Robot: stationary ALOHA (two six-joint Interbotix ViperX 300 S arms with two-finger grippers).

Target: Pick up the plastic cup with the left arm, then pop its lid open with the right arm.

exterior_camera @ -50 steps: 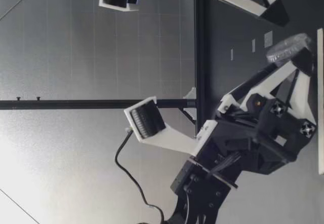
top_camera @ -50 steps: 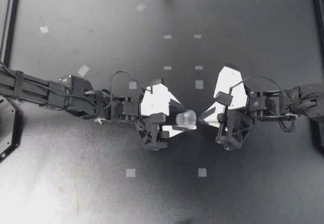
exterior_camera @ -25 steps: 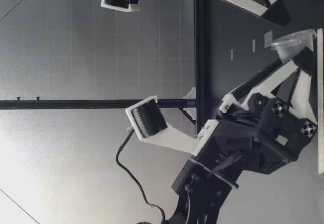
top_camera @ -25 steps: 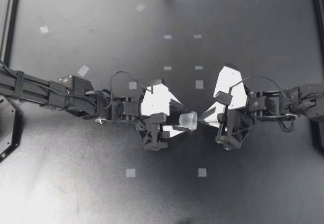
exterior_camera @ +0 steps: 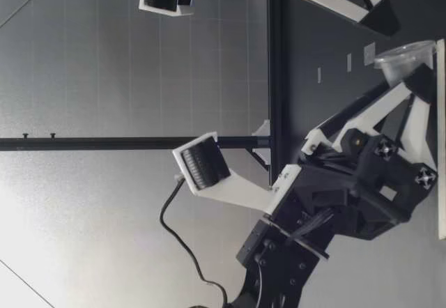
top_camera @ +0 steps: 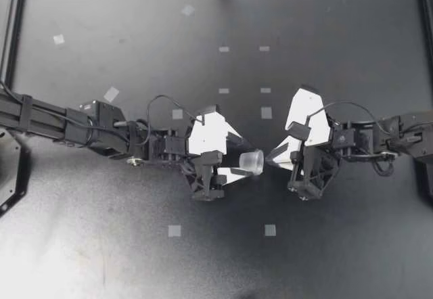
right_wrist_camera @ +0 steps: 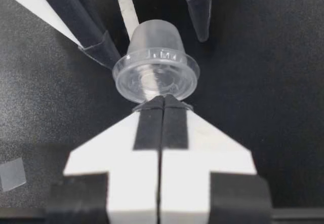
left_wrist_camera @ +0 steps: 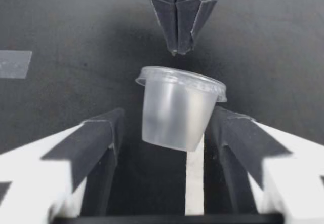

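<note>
Cup of clear plastic [top_camera: 253,162], small, round, tilted and empty, is between my left gripper's [top_camera: 249,160] closing jaws, not yet gripped. My right gripper [top_camera: 268,157], jaws pressed together, sits just beside the cup's rim.

The left arm [top_camera: 61,124] reaches in from the frame's left edge. Near the centre, the left gripper [top_camera: 246,158] has its fingers parted around a clear cup [top_camera: 254,162], not yet pressing it. The right arm [top_camera: 406,136] enters from the right edge. The right gripper [top_camera: 270,157] points toward the left one, its fingers pressed together.
</note>
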